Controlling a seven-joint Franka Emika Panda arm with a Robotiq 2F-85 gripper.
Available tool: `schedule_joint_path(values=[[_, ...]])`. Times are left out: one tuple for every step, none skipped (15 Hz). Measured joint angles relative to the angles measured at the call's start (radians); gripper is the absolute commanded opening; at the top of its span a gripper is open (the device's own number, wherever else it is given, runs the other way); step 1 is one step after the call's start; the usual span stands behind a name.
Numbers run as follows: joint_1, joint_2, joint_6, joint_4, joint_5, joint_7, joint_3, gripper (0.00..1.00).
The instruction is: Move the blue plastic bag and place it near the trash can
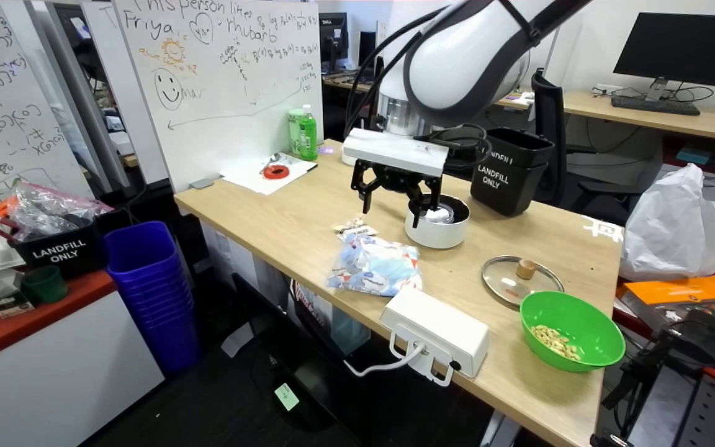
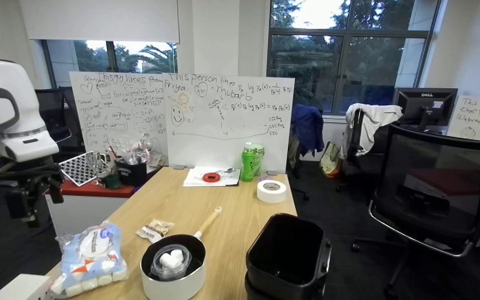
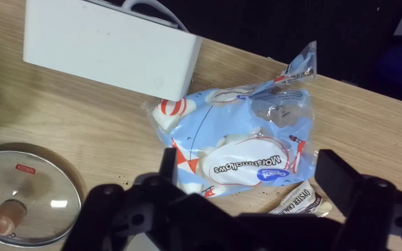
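Note:
The blue plastic bag is a light blue and clear marshmallow bag lying flat on the wooden table near its edge. It also shows in an exterior view and in the wrist view. My gripper is open and empty, raised above the table near the bag. In the wrist view the fingers appear on either side of the bag's printed label, apart from it. The gripper also shows in an exterior view. The trash can is a black LANDFILL ONLY bin, upright on the table beyond the saucepan; its open top shows in an exterior view.
A white saucepan with a clear cup inside stands beside the bag. A cracker packet lies against the bag's side. A white box, a glass lid and a green bowl are nearby. Another black bin stands on a red-topped cabinet.

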Motion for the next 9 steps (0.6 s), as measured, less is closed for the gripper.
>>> schedule_joint_path(values=[[0.001,-0.005,-0.001,0.000,0.000,0.000,0.001,1.00],[0.002,-0.010,-0.001,-0.001,0.000,0.000,0.001,1.00],[0.002,-0.012,-0.001,-0.001,0.000,0.000,0.001,1.00],[0.002,-0.012,-0.001,-0.002,0.000,0.000,0.001,1.00],[0.002,-0.011,-0.001,-0.002,0.000,0.000,0.001,1.00],[0.002,-0.011,-0.001,-0.002,0.000,0.000,0.001,1.00],[0.002,-0.011,-0.001,-0.002,0.000,0.000,0.001,1.00],[0.002,-0.011,-0.001,-0.002,0.000,0.000,0.001,1.00],[0.002,-0.010,0.000,-0.001,0.002,0.002,0.000,1.00]])
